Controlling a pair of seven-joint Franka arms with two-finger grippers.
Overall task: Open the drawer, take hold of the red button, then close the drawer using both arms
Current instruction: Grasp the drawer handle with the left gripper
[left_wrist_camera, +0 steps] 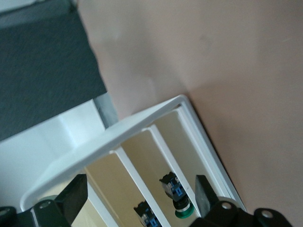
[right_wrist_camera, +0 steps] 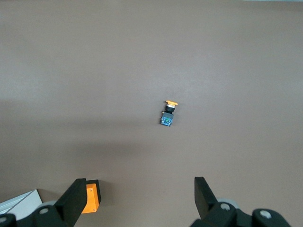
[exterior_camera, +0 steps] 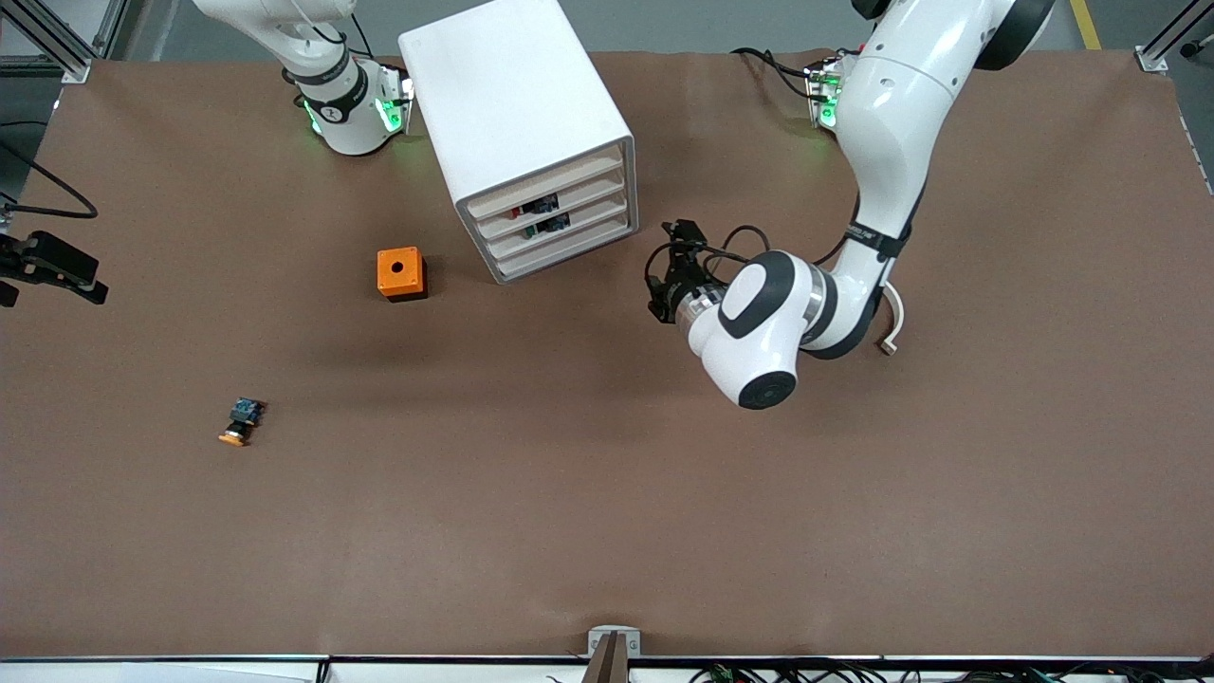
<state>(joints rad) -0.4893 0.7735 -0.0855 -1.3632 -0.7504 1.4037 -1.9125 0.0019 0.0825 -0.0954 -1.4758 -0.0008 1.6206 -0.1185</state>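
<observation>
The white cabinet (exterior_camera: pixel 512 104) stands near the robots' bases, and all four of its drawers are shut. The drawer (exterior_camera: pixel 555 203), second from the top, shows the button's red cap (exterior_camera: pixel 518 212) through its front. My left gripper (exterior_camera: pixel 661 268) is open and empty in front of the drawers, a short gap away. In the left wrist view its fingers (left_wrist_camera: pixel 72 198) frame the drawer (left_wrist_camera: pixel 137 175) and the button's blue block (left_wrist_camera: pixel 144 213). My right gripper (exterior_camera: pixel 43 275) is open and empty, high over the right arm's end of the table; in the right wrist view (right_wrist_camera: pixel 139 198) the orange-capped button lies on the table.
An orange cube with a round hole (exterior_camera: pixel 401 273) (right_wrist_camera: pixel 90 198) sits beside the cabinet toward the right arm's end. An orange-capped button (exterior_camera: pixel 242 420) (right_wrist_camera: pixel 167 115) lies nearer the front camera. A green-capped button (left_wrist_camera: pixel 182 213) lies in the third drawer.
</observation>
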